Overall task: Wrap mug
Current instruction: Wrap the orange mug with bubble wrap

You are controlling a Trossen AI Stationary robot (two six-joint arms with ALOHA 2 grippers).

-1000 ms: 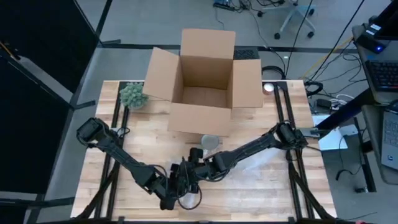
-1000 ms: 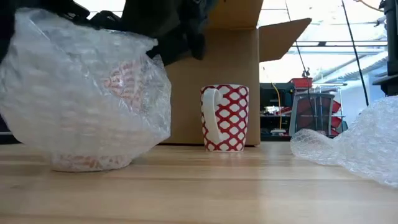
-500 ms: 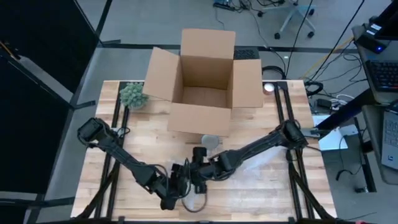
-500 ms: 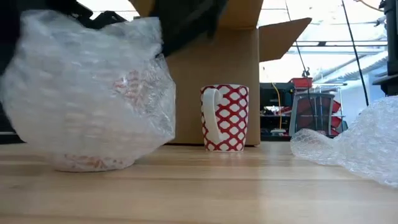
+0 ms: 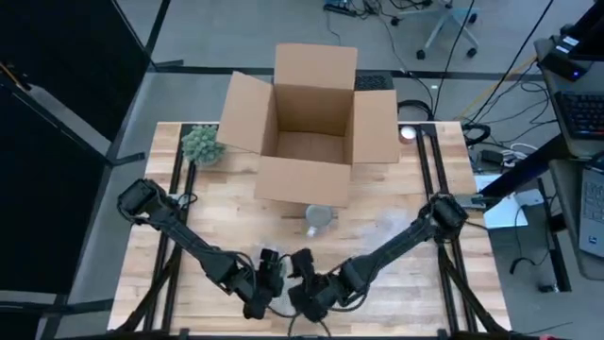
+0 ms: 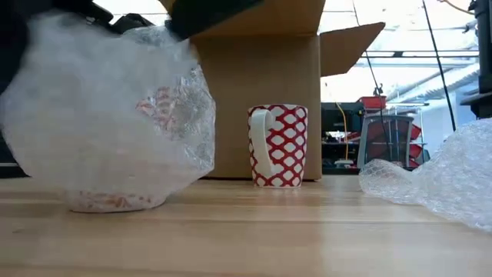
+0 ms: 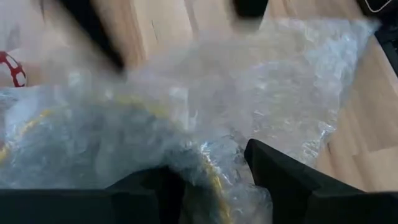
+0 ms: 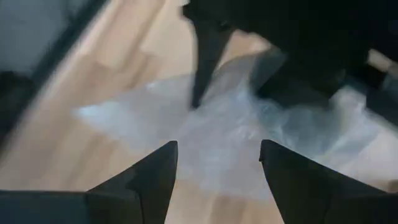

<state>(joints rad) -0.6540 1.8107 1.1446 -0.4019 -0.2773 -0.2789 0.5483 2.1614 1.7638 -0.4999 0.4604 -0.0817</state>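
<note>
Down at the near edge of the table (image 5: 151, 283), both grippers met over a mug bundled in bubble wrap (image 6: 108, 123). Left gripper (image 7: 211, 180) had its fingers pinched on the wrap; right gripper (image 8: 217, 162) hung spread, holding nothing. Farther back, a red-patterned mug (image 6: 277, 146) stood upright before the cardboard box (image 5: 307, 113), with loose bubble wrap (image 6: 438, 181) at right.

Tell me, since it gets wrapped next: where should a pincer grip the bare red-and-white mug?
Probably the rim of the red-and-white mug, from above. It stands upright in front of the cardboard box with its mouth unobstructed; its handle faces sideways, leaving the rim's other side free.
</note>
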